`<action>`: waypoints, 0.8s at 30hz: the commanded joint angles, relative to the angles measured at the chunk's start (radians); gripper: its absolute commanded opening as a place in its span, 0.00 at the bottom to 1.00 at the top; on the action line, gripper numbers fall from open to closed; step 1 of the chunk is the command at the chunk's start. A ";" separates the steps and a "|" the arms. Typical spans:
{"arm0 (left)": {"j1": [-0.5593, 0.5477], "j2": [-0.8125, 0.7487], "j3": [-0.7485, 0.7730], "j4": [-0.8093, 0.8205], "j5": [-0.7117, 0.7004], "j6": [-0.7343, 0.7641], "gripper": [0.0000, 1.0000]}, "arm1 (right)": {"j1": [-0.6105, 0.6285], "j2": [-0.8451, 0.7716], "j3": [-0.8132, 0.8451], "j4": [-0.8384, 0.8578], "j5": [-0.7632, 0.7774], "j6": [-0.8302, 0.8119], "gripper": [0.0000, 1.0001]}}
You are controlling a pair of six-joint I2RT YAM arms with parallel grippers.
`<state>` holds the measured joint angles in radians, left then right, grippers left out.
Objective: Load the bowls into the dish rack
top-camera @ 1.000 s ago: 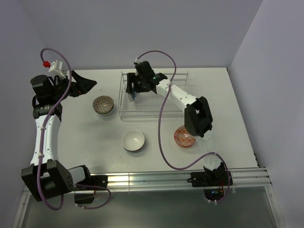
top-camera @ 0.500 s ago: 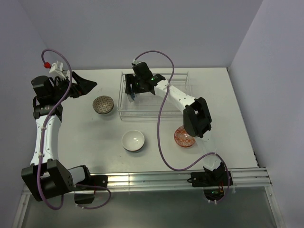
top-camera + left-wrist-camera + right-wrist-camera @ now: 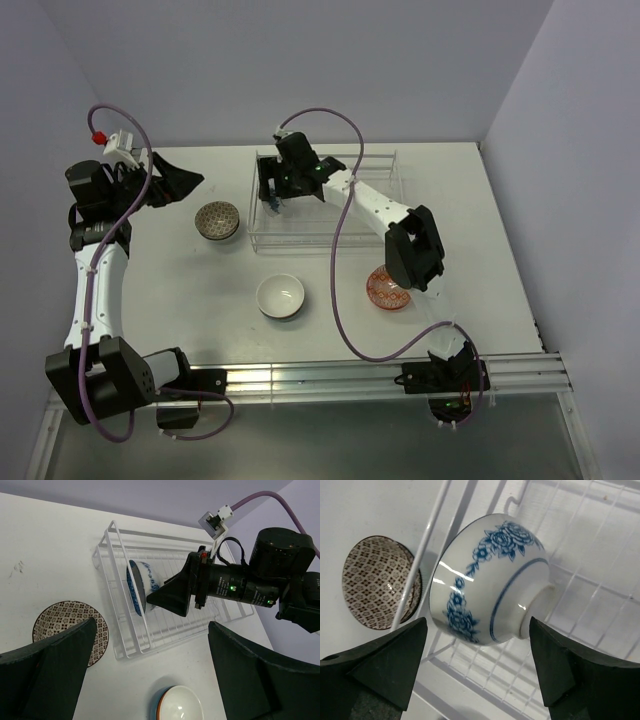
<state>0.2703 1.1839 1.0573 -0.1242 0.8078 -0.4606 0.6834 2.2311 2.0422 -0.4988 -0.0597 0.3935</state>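
Note:
The dish rack (image 3: 300, 243) stands at the back middle of the table. The blue-and-white bowl (image 3: 490, 580) rests on its side at the rack's left end, its foot to the right; it also shows in the left wrist view (image 3: 137, 586). My right gripper (image 3: 272, 192) is open around this bowl without touching it (image 3: 477, 622). The grey-brown bowl (image 3: 217, 220) sits left of the rack. The white bowl (image 3: 280, 296) sits in front of the rack. The orange-red bowl (image 3: 385, 292) is partly hidden under my right arm. My left gripper (image 3: 178, 183) is open and empty, raised at the back left.
Walls close in the table at the back and both sides. The right arm and its purple cable (image 3: 338, 250) stretch across the rack and the table in front of it. The left wrist view shows the rack (image 3: 125, 650) with the grey-brown bowl (image 3: 70, 630) beside it.
My right gripper has shifted a little to the left over the rack's left end. The left arm and the three bowls on the table have not moved.

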 commanded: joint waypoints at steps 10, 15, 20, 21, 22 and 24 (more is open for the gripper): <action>0.010 -0.041 -0.007 0.012 0.025 0.019 1.00 | 0.028 -0.013 0.062 0.040 -0.040 0.019 0.95; 0.012 -0.047 0.001 -0.014 0.025 0.051 1.00 | 0.025 -0.031 0.070 0.034 -0.031 0.015 0.97; 0.017 -0.063 0.010 -0.046 0.033 0.089 0.99 | 0.008 -0.088 0.049 0.026 -0.038 -0.004 0.99; 0.017 -0.067 0.012 -0.054 0.036 0.109 0.99 | 0.002 -0.100 0.033 0.025 -0.043 -0.005 0.99; 0.017 -0.070 0.013 -0.069 0.048 0.121 1.00 | -0.010 -0.125 0.026 0.025 -0.045 -0.008 1.00; 0.018 -0.078 0.015 -0.089 0.062 0.157 0.99 | -0.024 -0.152 -0.002 0.023 -0.060 -0.015 1.00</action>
<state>0.2821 1.1423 1.0496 -0.1921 0.8234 -0.3771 0.6926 2.2009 2.0510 -0.4984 -0.1062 0.3969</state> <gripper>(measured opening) 0.995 0.996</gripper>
